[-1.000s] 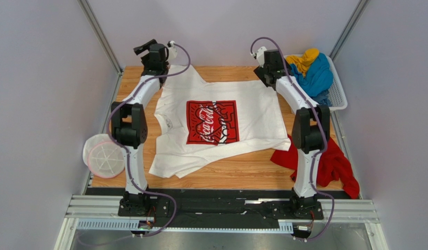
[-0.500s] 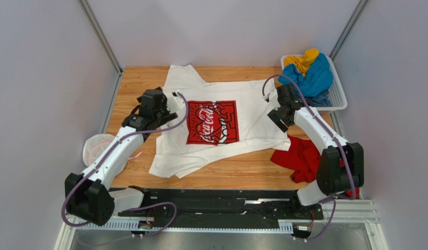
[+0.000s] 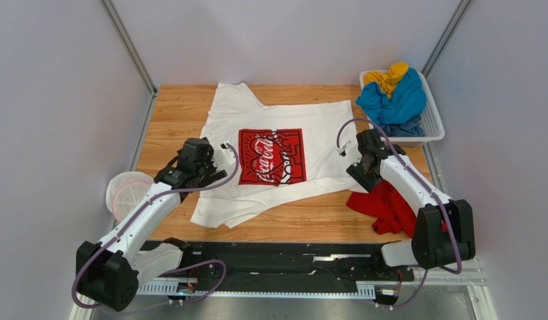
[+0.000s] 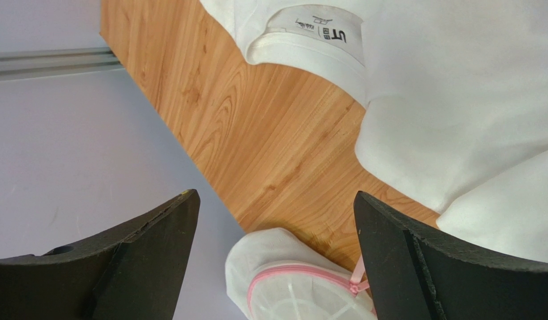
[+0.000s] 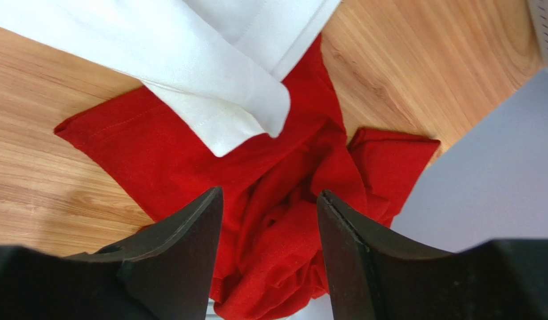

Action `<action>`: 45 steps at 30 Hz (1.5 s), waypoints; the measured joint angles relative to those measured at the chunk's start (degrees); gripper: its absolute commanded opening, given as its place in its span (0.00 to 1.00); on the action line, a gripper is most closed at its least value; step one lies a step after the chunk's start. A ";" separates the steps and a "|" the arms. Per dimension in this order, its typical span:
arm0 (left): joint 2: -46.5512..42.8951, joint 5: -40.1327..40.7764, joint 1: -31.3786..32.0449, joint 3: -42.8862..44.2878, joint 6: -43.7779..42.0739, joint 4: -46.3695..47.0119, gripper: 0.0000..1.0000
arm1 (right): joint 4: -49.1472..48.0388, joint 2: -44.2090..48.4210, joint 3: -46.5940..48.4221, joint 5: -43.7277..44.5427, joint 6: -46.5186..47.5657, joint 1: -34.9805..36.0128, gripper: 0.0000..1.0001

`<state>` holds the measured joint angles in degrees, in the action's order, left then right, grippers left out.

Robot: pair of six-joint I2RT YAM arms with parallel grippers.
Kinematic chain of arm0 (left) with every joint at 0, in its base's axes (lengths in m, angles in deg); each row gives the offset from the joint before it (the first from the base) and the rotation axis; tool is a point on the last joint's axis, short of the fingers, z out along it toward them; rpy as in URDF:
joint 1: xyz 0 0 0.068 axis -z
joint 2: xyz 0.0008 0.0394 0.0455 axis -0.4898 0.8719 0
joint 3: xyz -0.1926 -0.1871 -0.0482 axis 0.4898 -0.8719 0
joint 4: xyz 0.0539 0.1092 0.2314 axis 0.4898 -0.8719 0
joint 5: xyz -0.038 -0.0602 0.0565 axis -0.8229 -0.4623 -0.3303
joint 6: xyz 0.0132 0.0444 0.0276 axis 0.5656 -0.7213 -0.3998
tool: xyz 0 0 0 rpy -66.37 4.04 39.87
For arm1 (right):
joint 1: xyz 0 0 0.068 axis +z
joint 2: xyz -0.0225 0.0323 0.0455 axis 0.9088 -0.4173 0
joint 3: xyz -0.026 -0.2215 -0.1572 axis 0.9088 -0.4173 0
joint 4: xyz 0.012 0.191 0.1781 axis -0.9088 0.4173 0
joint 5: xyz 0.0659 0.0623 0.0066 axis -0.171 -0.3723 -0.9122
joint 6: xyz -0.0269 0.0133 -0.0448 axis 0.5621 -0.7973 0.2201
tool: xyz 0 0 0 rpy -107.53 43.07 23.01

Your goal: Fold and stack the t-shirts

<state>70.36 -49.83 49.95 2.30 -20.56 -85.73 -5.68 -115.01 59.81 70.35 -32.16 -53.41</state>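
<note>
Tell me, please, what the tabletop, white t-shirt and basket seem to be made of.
Tabletop: wood or wood-look laminate, matte, grain visible. White t-shirt: soft matte cloth, folds and stitched hems. Basket: probably plastic, white, rigid lattice walls.

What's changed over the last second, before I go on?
Both arms swung back from the far edge of the table toward their bases: the left gripper now hangs open by the collar of the white t-shirt, the right gripper open over the red t-shirt. Nothing grasped. T-shirts and basket unmoved.
</note>
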 measured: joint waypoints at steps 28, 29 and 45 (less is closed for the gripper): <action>2.62 1.79 0.31 -2.84 -0.72 2.10 0.95 | -7.10 -8.87 -0.17 -4.46 1.64 -1.03 0.07; 4.52 1.88 0.33 -2.64 -0.83 3.37 0.95 | -7.10 -8.87 -0.17 -4.46 1.66 -1.09 0.06; 39.65 3.04 -4.02 19.28 -5.51 18.60 0.93 | -5.60 -3.69 -0.31 -4.42 1.64 -1.14 0.00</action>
<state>110.01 -46.79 45.92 21.58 -26.07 -67.13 -11.27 -118.70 59.50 65.93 -30.52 -54.55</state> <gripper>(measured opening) 0.935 0.011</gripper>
